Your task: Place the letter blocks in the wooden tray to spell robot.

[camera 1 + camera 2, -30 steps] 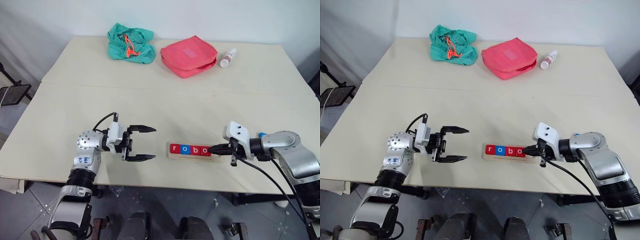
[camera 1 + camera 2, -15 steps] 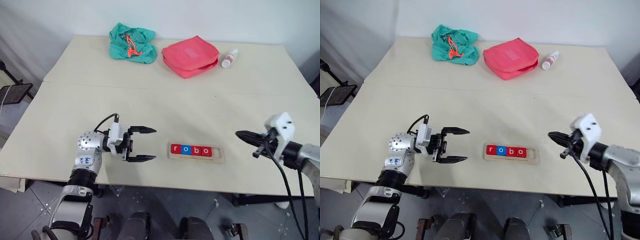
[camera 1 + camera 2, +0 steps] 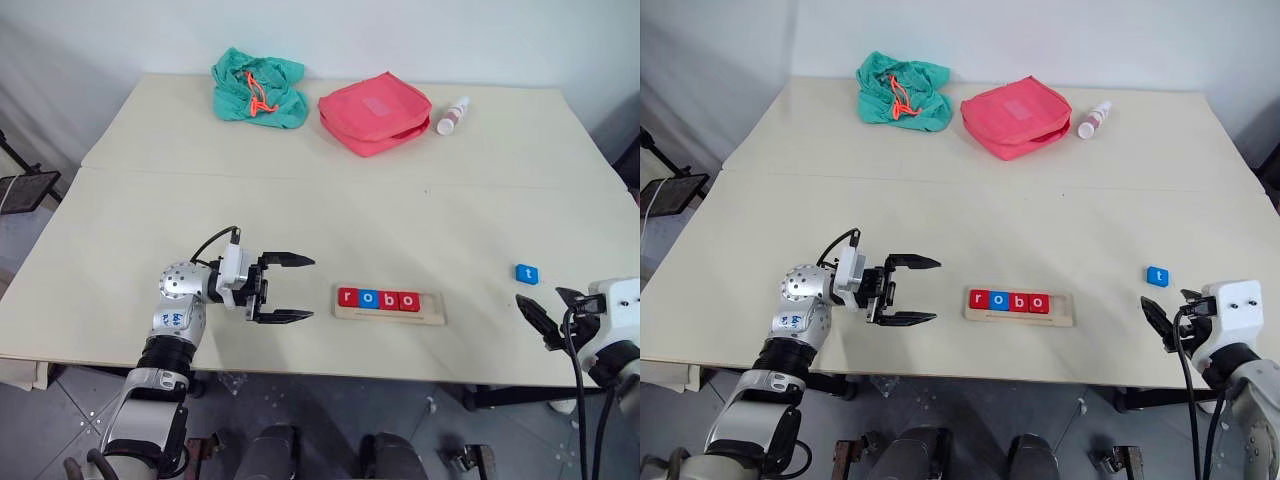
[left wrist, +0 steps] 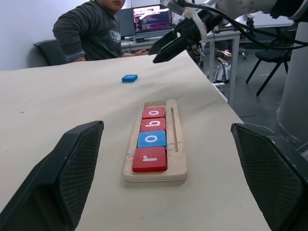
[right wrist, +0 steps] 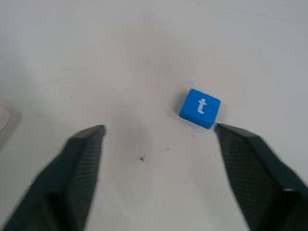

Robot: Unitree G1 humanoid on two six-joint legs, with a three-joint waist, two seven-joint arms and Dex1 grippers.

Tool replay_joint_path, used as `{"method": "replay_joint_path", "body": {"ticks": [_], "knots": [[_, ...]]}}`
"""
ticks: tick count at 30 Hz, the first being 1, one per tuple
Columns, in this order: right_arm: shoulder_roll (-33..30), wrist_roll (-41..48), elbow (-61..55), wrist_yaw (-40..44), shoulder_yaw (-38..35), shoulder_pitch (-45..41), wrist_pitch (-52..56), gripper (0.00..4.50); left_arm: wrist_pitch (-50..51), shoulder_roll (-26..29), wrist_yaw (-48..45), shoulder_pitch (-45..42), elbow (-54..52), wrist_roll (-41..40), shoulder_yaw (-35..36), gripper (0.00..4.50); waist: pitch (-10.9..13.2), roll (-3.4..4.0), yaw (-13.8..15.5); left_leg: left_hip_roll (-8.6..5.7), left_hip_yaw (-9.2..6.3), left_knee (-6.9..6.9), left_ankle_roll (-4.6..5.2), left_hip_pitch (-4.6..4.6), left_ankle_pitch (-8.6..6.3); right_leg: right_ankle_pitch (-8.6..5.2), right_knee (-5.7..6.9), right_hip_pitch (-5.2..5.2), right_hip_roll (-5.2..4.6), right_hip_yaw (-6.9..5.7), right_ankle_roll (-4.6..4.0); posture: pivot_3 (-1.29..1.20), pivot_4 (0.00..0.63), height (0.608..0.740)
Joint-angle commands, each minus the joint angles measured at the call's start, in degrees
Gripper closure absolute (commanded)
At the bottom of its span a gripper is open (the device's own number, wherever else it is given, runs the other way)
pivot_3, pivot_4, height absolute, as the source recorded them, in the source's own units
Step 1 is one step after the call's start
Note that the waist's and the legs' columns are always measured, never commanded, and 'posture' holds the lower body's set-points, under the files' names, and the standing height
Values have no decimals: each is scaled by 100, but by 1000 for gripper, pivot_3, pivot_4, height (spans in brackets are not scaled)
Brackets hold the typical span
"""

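Note:
The wooden tray point(image 3: 433, 304) lies near the table's front edge. Several letter blocks sit side by side in it: red r point(image 3: 347, 297), blue o point(image 3: 367, 298), red b point(image 3: 388, 299), red o point(image 3: 408, 300). The tray's right end slot is bare. A blue t block point(image 3: 527, 274) lies flat on the table to the right of the tray. My right gripper point(image 3: 545, 314) is open just in front of the t block point(image 5: 200, 108), apart from it and holding nothing. To the left of the tray, my left gripper point(image 3: 303, 288) is open, empty and pointing at it.
At the back of the table lie a green cloth bag point(image 3: 257, 90), a red pouch point(image 3: 377, 112) and a small white bottle point(image 3: 453, 116). A seam point(image 3: 300, 180) crosses the table. Beyond the table a person point(image 4: 91, 29) sits at a desk.
My right gripper left the tray's right end, swung right and back toward the table's front edge, and opened. The t block, which the right arm mostly hid, is now uncovered. The left gripper stayed put.

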Motion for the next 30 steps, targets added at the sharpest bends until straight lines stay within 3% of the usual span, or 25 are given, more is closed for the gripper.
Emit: {"method": "replay_joint_path", "body": {"ticks": [1, 6, 21, 30], "knots": [[148, 146, -359, -313, -218, 98, 23, 12, -1, 10, -63, -86, -72, -18, 19, 0, 0, 0, 0, 0, 1, 0, 0, 0, 0, 0, 0, 0, 0, 2, 0, 0, 150, 740], [244, 131, -184, -682, -137, -66, 43, 12, 50, 46, -86, -26, -162, -42, 18, 0, 0, 1, -1, -1, 2, 0, 0, 1, 0, 0, 0, 0, 0, 5, 0, 0, 150, 740], [49, -648, 2664, -1151, 712, -2132, -830, 12, 333, 188, 19, 258, -696, -76, 23, 0, -4, 7, -21, 1, 9, -5, 0, 7, 0, 0, 4, -2, 1, 14, 0, 0, 150, 740], [118, -817, 3281, -1204, 838, -2283, -1199, 12, 426, 241, 148, 453, -976, -97, 44, 0, -5, 10, -29, 1, 10, -5, 0, 6, 0, 0, 4, -3, 1, 13, 0, 0, 150, 740]]}}
